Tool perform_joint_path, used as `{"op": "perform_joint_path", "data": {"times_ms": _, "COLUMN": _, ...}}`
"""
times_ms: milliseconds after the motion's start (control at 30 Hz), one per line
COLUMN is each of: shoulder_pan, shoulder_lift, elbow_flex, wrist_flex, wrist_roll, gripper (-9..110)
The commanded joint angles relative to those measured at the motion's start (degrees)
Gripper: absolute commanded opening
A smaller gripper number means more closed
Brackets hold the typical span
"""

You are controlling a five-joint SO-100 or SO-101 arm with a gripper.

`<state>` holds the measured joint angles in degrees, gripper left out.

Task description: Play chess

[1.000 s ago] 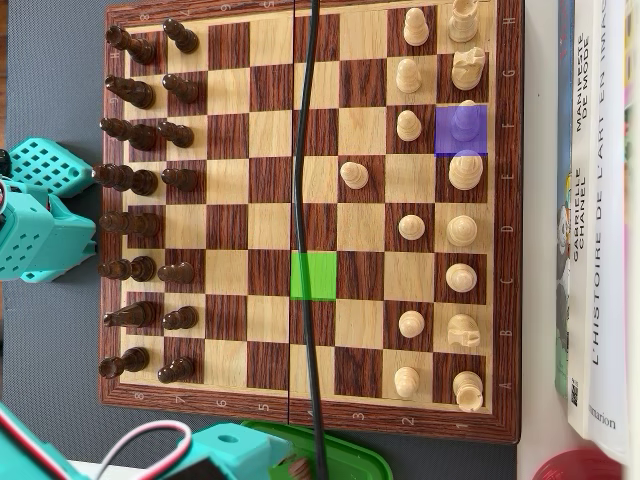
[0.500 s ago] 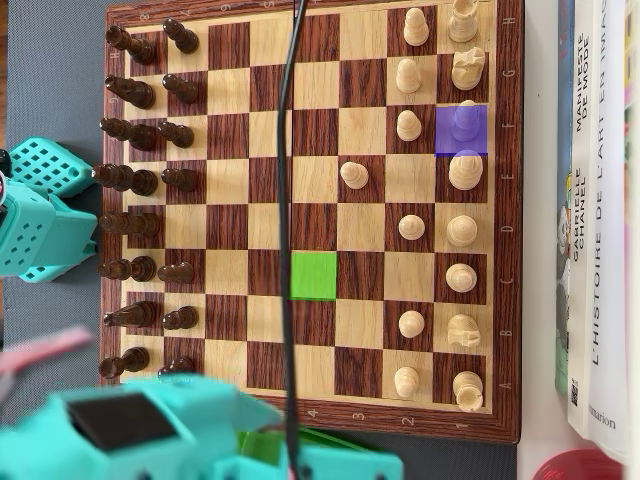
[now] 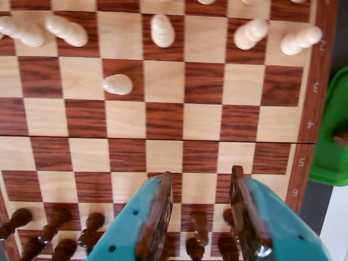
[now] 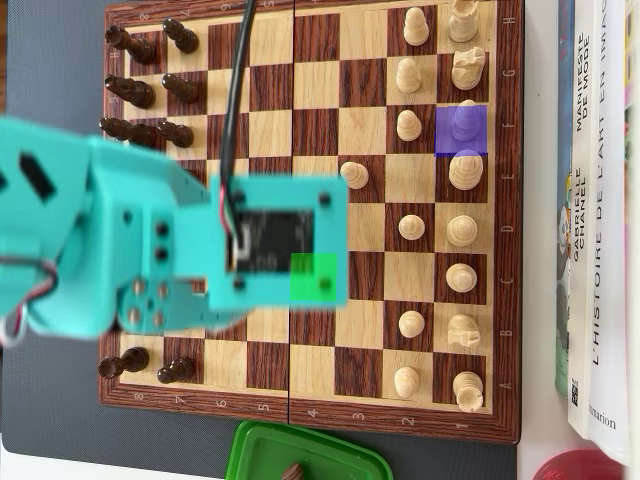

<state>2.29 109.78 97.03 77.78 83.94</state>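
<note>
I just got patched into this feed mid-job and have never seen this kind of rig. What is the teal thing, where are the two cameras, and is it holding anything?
The teal thing is a small robot arm with a two-finger gripper. One camera looks straight down from above; the other rides on the wrist, so the gripper's two teal fingers poke in from the bottom edge of that view.

Below lies a wooden chessboard. Dark pieces line one side and light pieces the other; one light pawn stands advanced. In the overhead view one square is tinted purple and one green, the green showing over the arm.

The jaws stand open over the dark side and hold nothing. A green container sits beside the board.
</note>
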Motion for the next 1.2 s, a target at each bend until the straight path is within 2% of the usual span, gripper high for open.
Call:
{"op": "perform_joint_path", "data": {"times_ms": 0, "shoulder_pan": -3.34, "shoulder_lift": 1.93, "elbow_flex": -1.05, "wrist_flex": 0.0, "wrist_roll": 2.55, "gripper": 16}}
{"op": "perform_joint_path", "data": {"times_ms": 267, "shoulder_pan": -10.81, "shoulder_lift": 0.62, "elbow_flex": -3.25, "wrist_flex": -0.18, "wrist_roll": 7.91, "gripper": 16}}
{"op": "perform_joint_path", "data": {"times_ms": 1167, "shoulder_pan": -16.88, "shoulder_lift": -29.36, "elbow_flex": -32.61, "wrist_flex": 0.0, "wrist_roll": 7.91, "gripper": 16}}
